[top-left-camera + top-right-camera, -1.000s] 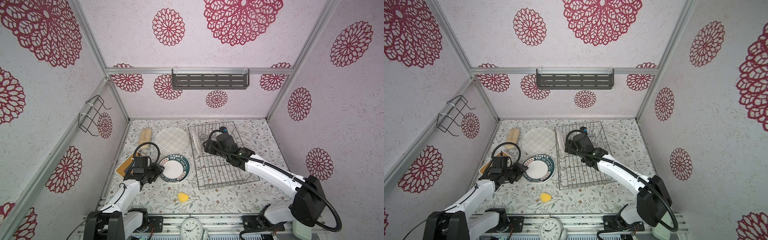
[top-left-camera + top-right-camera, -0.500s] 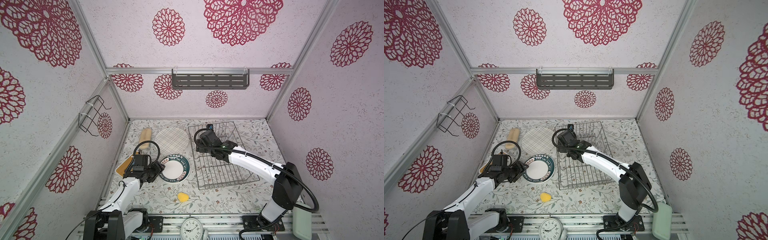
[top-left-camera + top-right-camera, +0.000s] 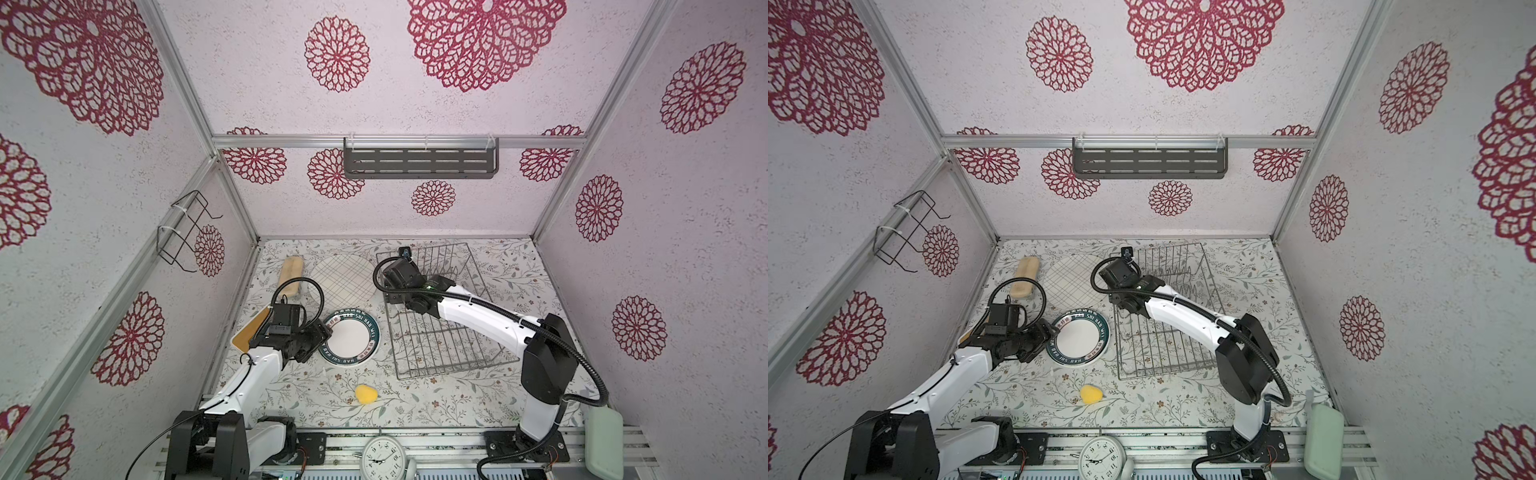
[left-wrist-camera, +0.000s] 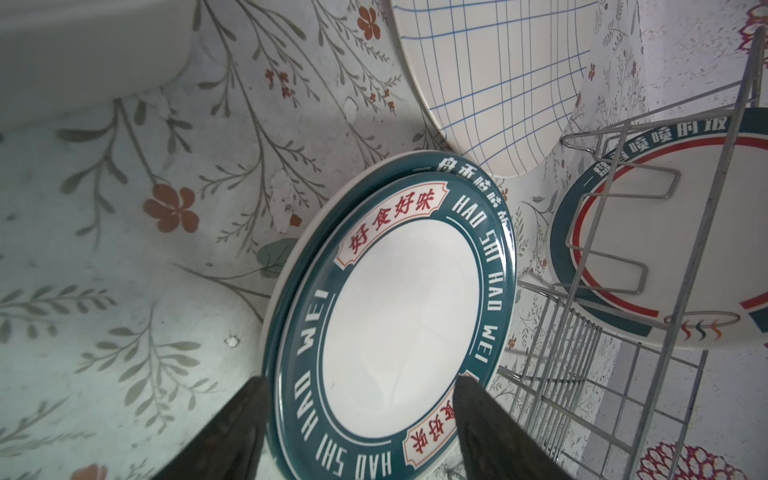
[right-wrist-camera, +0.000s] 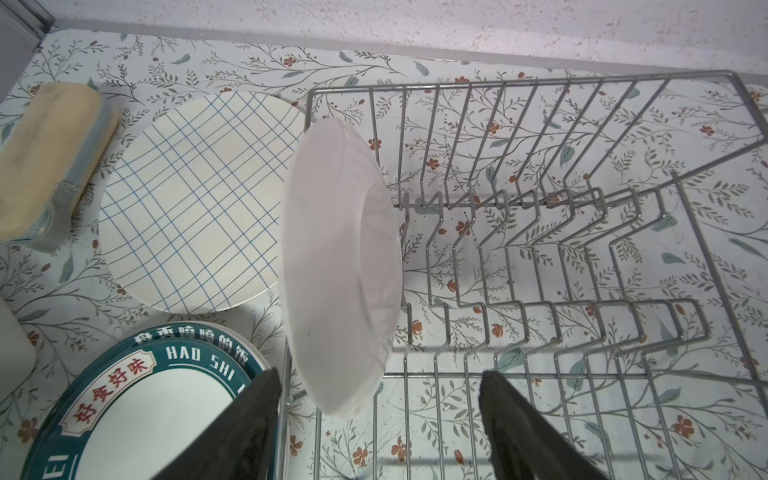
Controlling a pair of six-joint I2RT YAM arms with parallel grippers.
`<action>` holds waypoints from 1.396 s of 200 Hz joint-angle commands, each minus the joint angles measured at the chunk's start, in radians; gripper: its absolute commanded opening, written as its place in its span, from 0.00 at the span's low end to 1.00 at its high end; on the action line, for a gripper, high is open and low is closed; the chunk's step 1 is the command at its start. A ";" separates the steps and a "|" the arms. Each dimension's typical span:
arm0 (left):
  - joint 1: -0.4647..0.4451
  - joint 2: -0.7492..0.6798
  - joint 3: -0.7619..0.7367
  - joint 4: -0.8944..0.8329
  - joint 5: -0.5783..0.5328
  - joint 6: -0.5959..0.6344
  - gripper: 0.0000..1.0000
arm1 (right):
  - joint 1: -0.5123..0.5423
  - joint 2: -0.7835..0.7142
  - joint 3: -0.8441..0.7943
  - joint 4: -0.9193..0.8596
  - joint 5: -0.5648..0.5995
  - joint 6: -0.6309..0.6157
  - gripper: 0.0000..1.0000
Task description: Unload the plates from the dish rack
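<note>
Last plate (image 5: 338, 257) stands on edge between the prongs, at the corner of the rack (image 3: 440, 349) next to the grid plate (image 3: 340, 277). The rest are out on the table (image 3: 415, 399): grid plate flat, green-rim stack (image 3: 352, 340) flat nearer the arm bases. Right tool (image 5: 381, 374) is wide open and lined up on the last plate's rim, not touching it as far as I can see. Left tool (image 4: 361, 378) is open too, fingers either side of the stack's edge, gripping nothing. Risks, my read: one right finger (image 5: 253, 415) sits just beside the rack's side wire, so closing may pinch wire with plate and drag the light rack along. The glazed rim is thin, so a shallow bite could slip and drop it onto the grid plate close by. Pulling sideways rather than up would jam it in the prongs. On the left, the top plate sits off-centre on the one under it, so a sloppy retreat could shove it. Views: in both top views the right arm covers most of the last plate. Right wrist view shows only its plain white back. Left wrist view, through the wires, shows its face with green band and red ring, and shows the stack is two plates, which from above reads as one.
</note>
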 commanded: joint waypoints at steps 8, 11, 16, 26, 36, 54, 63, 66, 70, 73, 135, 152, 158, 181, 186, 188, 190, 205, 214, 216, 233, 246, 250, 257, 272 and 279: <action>-0.007 -0.048 0.031 -0.029 -0.036 0.013 0.75 | 0.011 0.050 0.093 -0.065 0.087 -0.048 0.74; -0.007 -0.052 0.033 -0.032 -0.038 0.013 0.75 | 0.011 0.057 0.101 -0.071 0.093 -0.050 0.73; -0.008 -0.059 0.035 -0.037 -0.040 0.013 0.75 | 0.013 0.071 0.115 -0.079 0.101 -0.054 0.72; -0.007 -0.068 0.038 -0.046 -0.043 0.014 0.75 | 0.014 0.096 0.143 -0.098 0.111 -0.060 0.70; -0.008 -0.075 0.042 -0.053 -0.043 0.015 0.75 | 0.016 0.118 0.168 -0.108 0.110 -0.068 0.67; -0.007 -0.087 0.042 -0.060 -0.044 0.018 0.75 | 0.019 0.151 0.200 -0.119 0.105 -0.072 0.66; -0.006 -0.091 0.042 -0.062 -0.047 0.019 0.75 | 0.019 0.168 0.212 -0.125 0.108 -0.074 0.66; -0.006 -0.093 0.042 -0.062 -0.047 0.019 0.75 | 0.020 0.173 0.216 -0.128 0.110 -0.074 0.66; -0.006 -0.094 0.042 -0.062 -0.047 0.020 0.75 | 0.020 0.181 0.222 -0.133 0.113 -0.075 0.66; -0.006 -0.094 0.042 -0.064 -0.048 0.021 0.75 | 0.019 0.186 0.225 -0.136 0.117 -0.074 0.66; -0.006 -0.102 0.043 -0.064 -0.046 0.022 0.75 | 0.020 0.273 0.277 -0.160 0.191 -0.076 0.51; -0.006 -0.106 0.042 -0.064 -0.047 0.023 0.75 | 0.020 0.287 0.281 -0.155 0.199 -0.076 0.48; -0.006 -0.106 0.042 -0.065 -0.047 0.022 0.75 | 0.020 0.291 0.283 -0.154 0.203 -0.076 0.46; -0.007 -0.113 0.042 -0.068 -0.048 0.022 0.75 | 0.020 0.305 0.291 -0.155 0.209 -0.076 0.42; -0.006 -0.112 0.041 -0.068 -0.048 0.022 0.75 | 0.020 0.308 0.292 -0.155 0.212 -0.076 0.41; -0.006 -0.113 0.040 -0.068 -0.049 0.022 0.75 | 0.021 0.308 0.293 -0.155 0.212 -0.076 0.41; -0.006 -0.113 0.040 -0.068 -0.049 0.022 0.75 | 0.021 0.309 0.293 -0.155 0.214 -0.075 0.41; -0.006 -0.115 0.041 -0.070 -0.050 0.022 0.75 | 0.022 0.314 0.295 -0.155 0.219 -0.076 0.38; -0.006 -0.117 0.039 -0.070 -0.051 0.022 0.75 | 0.023 0.317 0.297 -0.157 0.221 -0.078 0.37; -0.006 -0.117 0.040 -0.070 -0.051 0.022 0.75 | 0.023 0.319 0.298 -0.157 0.221 -0.078 0.37; -0.006 -0.117 0.041 -0.071 -0.050 0.022 0.75 | 0.026 0.323 0.302 -0.161 0.227 -0.077 0.35; -0.006 -0.118 0.039 -0.071 -0.051 0.022 0.75 | 0.028 0.326 0.304 -0.163 0.235 -0.079 0.33; -0.006 -0.119 0.040 -0.071 -0.050 0.022 0.75 | 0.029 0.327 0.305 -0.164 0.237 -0.079 0.33; -0.006 -0.119 0.040 -0.071 -0.050 0.022 0.75 | 0.029 0.327 0.306 -0.164 0.242 -0.079 0.32; -0.006 -0.118 0.040 -0.071 -0.051 0.022 0.75 | 0.030 0.330 0.310 -0.166 0.245 -0.082 0.30; -0.006 -0.119 0.039 -0.070 -0.050 0.022 0.75 | 0.031 0.332 0.312 -0.168 0.247 -0.082 0.30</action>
